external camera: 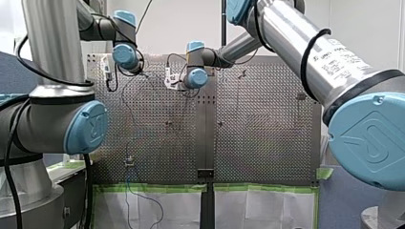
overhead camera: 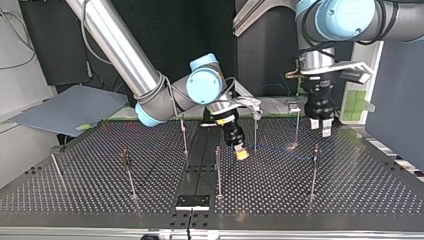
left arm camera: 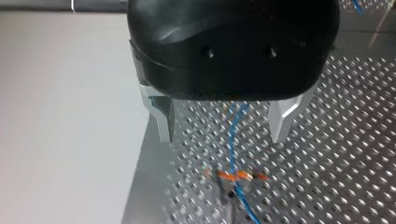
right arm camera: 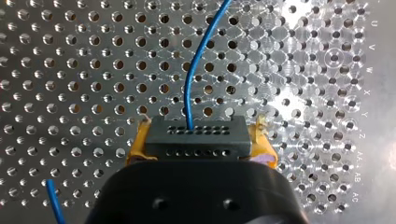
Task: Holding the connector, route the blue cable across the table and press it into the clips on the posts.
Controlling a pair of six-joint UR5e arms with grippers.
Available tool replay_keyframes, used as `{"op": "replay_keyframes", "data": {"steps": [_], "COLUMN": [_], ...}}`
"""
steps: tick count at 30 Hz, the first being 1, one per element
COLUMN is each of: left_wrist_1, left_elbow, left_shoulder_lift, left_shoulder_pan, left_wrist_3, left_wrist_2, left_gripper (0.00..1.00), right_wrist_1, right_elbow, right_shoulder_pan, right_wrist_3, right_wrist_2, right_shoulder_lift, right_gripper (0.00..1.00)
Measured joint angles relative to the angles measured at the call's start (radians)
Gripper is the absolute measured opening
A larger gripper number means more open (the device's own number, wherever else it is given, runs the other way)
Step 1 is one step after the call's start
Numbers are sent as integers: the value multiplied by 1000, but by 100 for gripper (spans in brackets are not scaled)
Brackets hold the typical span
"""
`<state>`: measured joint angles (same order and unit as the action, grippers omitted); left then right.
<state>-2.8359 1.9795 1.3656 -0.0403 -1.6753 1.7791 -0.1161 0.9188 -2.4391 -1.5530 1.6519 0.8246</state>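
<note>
My right gripper (right arm camera: 198,136) is shut on a dark multi-hole connector (right arm camera: 196,137), gripped between yellow pads (right arm camera: 136,147). The thin blue cable (right arm camera: 190,70) leaves the connector and runs ahead over the perforated plate. In the top view that gripper (overhead camera: 241,153) hangs low over the table's middle, and the cable (overhead camera: 280,150) trails toward a post (overhead camera: 315,167) at the view's right. My left gripper (left arm camera: 224,127) is open, with metal fingers (left arm camera: 164,120) spread wide. It hovers above the cable (left arm camera: 232,140) and an orange-marked clip (left arm camera: 236,176). It grips nothing.
Several thin posts stand on the perforated table (overhead camera: 350,190), among them ones at the middle (overhead camera: 218,170) and the left (overhead camera: 128,172) of the top view. A black plate (overhead camera: 192,201) sits at the near edge. A cable end (external camera: 143,198) hangs over the taped edge in the front view.
</note>
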Motion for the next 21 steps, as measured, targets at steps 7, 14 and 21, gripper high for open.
{"op": "replay_keyframes", "data": {"steps": [7,14,21], "left_wrist_1": [4,16,31], "left_elbow": [-54,-114,-147], "left_shoulder_lift": [43,105,162], "left_shoulder_pan": [-34,-53,-65], "left_wrist_3": [38,60,71], "left_wrist_2": [-12,12,15], "left_gripper": [100,100,100], "right_wrist_1": [1,3,6], "right_elbow": [0,-1,-1], "right_shoulder_pan": [3,19,33], "right_wrist_3": [0,1,5], "right_wrist_2": [-1,-1,-9], "right_shoulder_lift": [0,0,0], "right_gripper": [0,0,0]}}
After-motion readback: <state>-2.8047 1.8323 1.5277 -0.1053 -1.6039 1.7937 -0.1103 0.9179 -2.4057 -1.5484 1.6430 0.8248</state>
